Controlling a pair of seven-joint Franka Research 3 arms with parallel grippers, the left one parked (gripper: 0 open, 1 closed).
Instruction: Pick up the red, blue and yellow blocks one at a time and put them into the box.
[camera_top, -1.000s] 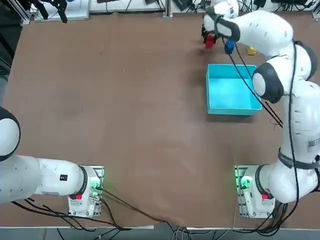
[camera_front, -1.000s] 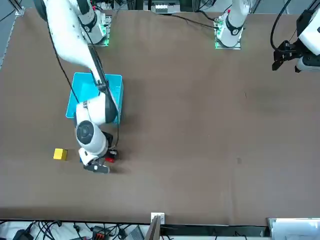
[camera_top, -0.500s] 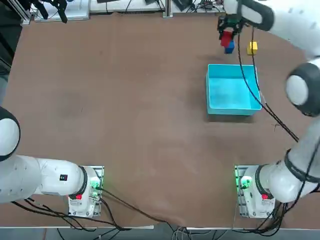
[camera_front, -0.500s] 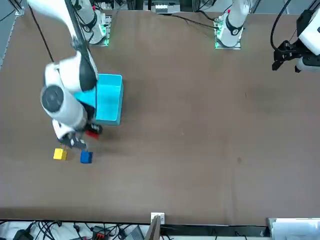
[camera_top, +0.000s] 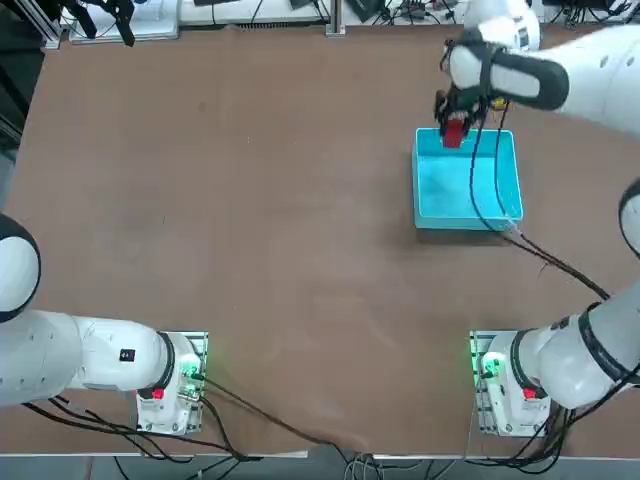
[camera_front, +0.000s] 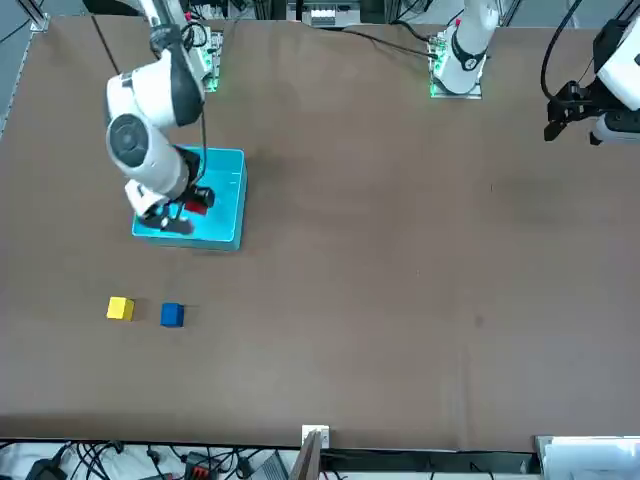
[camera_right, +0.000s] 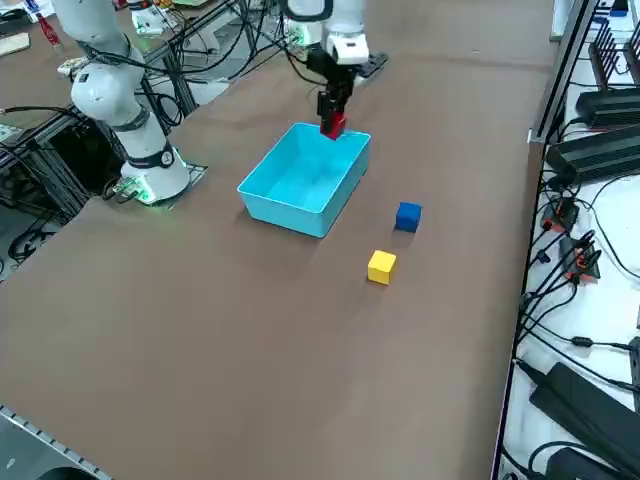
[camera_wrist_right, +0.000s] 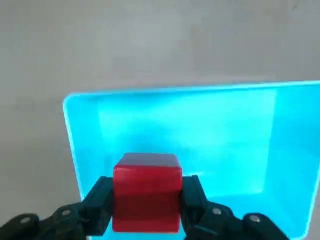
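Red block over the turquoise box.
The box sits nearest on the table; toward its 11 o'clock side, the right hand pinches the block (one finger each side). Farther out lie the blue block, near 12 o'clock, and yellow block, near 1.
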